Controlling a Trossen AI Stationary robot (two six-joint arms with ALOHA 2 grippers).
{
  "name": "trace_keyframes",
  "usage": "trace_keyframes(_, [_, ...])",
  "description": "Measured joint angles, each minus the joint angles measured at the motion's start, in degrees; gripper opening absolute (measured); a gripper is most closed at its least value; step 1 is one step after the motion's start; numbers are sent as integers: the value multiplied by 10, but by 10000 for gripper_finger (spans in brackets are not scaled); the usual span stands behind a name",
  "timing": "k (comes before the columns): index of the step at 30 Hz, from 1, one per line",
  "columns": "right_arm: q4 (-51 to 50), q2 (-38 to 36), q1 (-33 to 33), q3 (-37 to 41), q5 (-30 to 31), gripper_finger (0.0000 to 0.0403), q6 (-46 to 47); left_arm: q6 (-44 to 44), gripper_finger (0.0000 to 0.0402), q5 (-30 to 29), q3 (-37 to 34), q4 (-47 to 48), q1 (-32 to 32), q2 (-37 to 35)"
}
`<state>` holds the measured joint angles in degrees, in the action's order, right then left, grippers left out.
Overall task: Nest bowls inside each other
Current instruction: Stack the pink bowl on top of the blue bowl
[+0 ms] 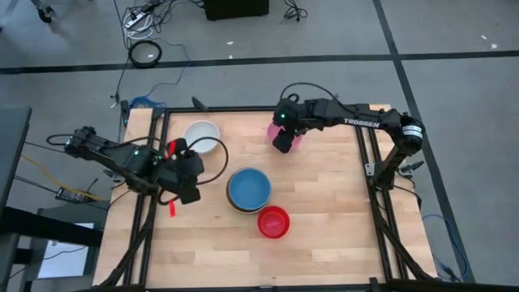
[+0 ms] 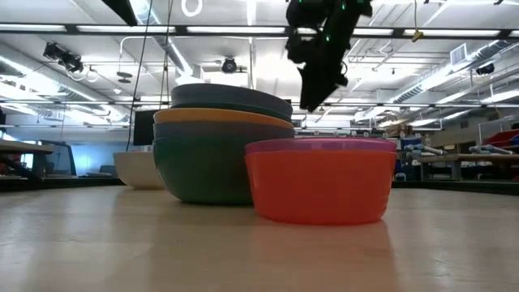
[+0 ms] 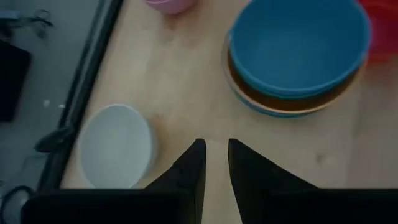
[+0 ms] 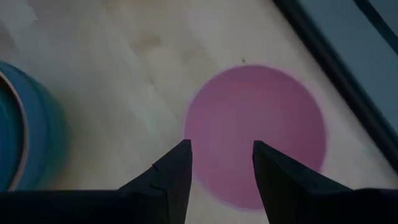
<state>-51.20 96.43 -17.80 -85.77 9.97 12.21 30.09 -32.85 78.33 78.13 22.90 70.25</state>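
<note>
The stack (image 1: 248,191) of nested bowls, blue bowl (image 3: 298,46) uppermost with an orange rim beneath it, sits mid-table. The red bowl (image 1: 273,221) touches the stack on the near side. The white bowl (image 1: 202,136) stands apart, toward the far left. The pink bowl (image 4: 256,134) stands apart, toward the far right. The right gripper (image 4: 221,163) hangs above the pink bowl, fingers spread, holding nothing. The left gripper (image 3: 216,158) hovers left of the stack, fingers slightly parted, empty.
</note>
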Motion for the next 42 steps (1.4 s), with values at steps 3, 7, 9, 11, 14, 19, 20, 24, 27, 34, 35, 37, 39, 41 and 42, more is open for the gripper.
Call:
trace_keyframes(3, [41, 1, 0, 58, -1, 155, -10, -7, 76, -21, -17, -2, 0, -7])
trace_keyframes(7, [127, 1, 0, 125, -1, 155, -14, -9, 76, -37, -38, -2, 0, -7])
trace_keyframes(9, [160, 1, 0, 156, -3, 155, -14, -9, 76, -42, -47, -4, 0, -7])
trace_keyframes(11, [190, 1, 0, 176, -3, 155, -14, -9, 76, -42, -58, -6, -2, -7])
trace_keyframes(14, [210, 1, -1, 198, -8, 155, -14, -5, 76, -42, -70, -6, -8, -7])
trace_keyframes(19, [226, 1, 0, 207, -29, 155, -14, -1, 76, -43, -75, -8, -16, -7])
trace_keyframes(20, [227, 1, 0, 207, -30, 155, -14, -1, 76, -44, -75, -9, -16, -7])
trace_keyframes(24, [229, 1, 0, 207, -41, 154, -14, 0, 76, -44, -75, -10, -16, -7])
trace_keyframes(27, [229, 1, 1, 207, -55, 154, -13, 1, 76, -44, -75, -11, -16, -7])
trace_keyframes(34, [232, 5, 5, 209, -60, 154, -9, 2, 76, -43, -75, -11, -16, -7])
trace_keyframes(35, [236, 8, 4, 210, -57, 154, -9, 2, 76, -43, -75, -13, -16, -7])
trace_keyframes(37, [235, 17, 4, 219, -56, 154, -13, 2, 76, -43, -75, -17, -16, -7])
trace_keyframes(39, [245, 34, 2, 219, -55, 154, -13, 2, 76, -43, -74, -20, -16, -7])
trace_keyframes(41, [244, 51, 1, 220, -51, 154, -12, 1, 76, -43, -74, -21, -16, -7])
trace_keyframes(42, [251, 59, 1, 220, -51, 153, -9, 2, 76, -43, -74, -21, -16, -7])
